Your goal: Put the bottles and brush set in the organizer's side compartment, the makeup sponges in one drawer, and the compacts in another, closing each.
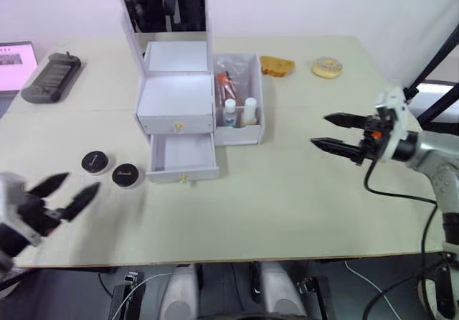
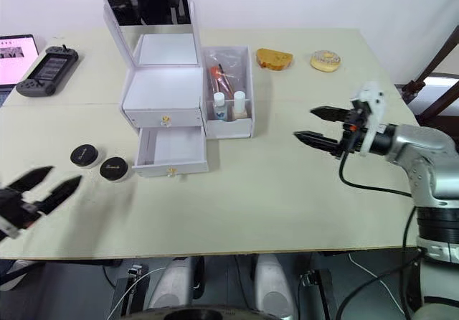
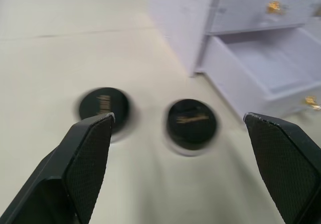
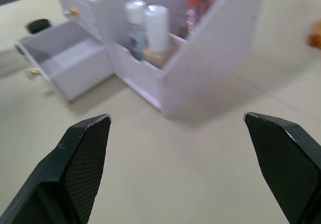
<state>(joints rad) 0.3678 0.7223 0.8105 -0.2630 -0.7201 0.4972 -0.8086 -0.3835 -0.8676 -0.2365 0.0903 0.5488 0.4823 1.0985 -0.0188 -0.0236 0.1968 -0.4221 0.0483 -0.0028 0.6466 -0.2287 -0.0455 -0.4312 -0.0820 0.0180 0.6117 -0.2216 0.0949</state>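
On the beige table (image 1: 287, 191): probably compacts (image 1: 125, 175).

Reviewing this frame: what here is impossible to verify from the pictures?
- Upper white gold-knobbed drawer: shut, so its contents are hidden in the head views.
- Gold lettering on the two round black compacts: motion-blurred in the left wrist view, too small elsewhere.
- Brush set in the white side compartment: partly screened by the white-capped bottles.

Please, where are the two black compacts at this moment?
In the left eye view the compacts lie side by side on the table, on the robot's left, just beside the organizer's open lower drawer and ahead of the open left gripper.
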